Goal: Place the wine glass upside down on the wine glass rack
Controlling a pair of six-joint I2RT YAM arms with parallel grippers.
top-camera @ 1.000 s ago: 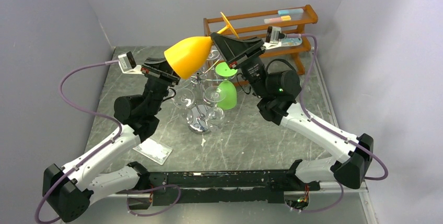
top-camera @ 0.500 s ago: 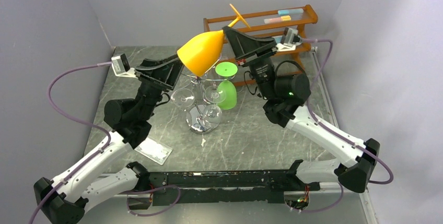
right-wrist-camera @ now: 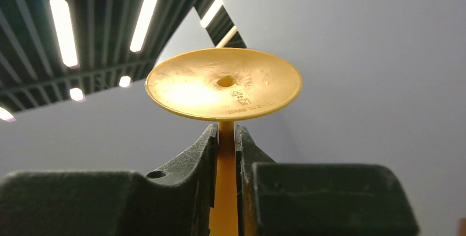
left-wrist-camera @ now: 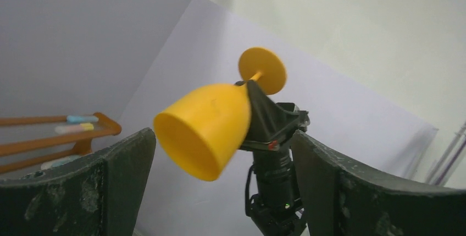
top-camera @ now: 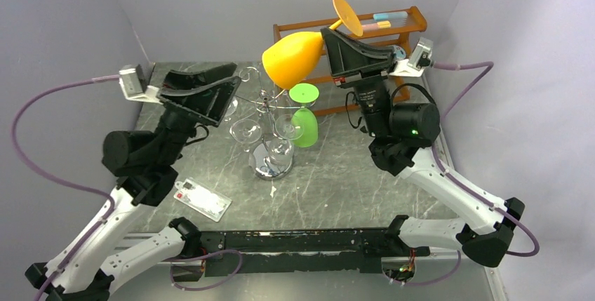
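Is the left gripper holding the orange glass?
No, the left gripper is open and apart from the orange glass; the right gripper pinches its stem.

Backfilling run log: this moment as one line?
left gripper: open, empty; right gripper: shut on orange wine glass stem, bowl tilted down; wine glass rack: green glass hanging

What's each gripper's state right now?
Left gripper: open, holding nothing.
Right gripper: closed on the stem of the orange wine glass.

Matt plastic wine glass (top-camera: 293,59), shiny chrome wine glass rack (top-camera: 266,166), wooden shelf (top-camera: 419,20)
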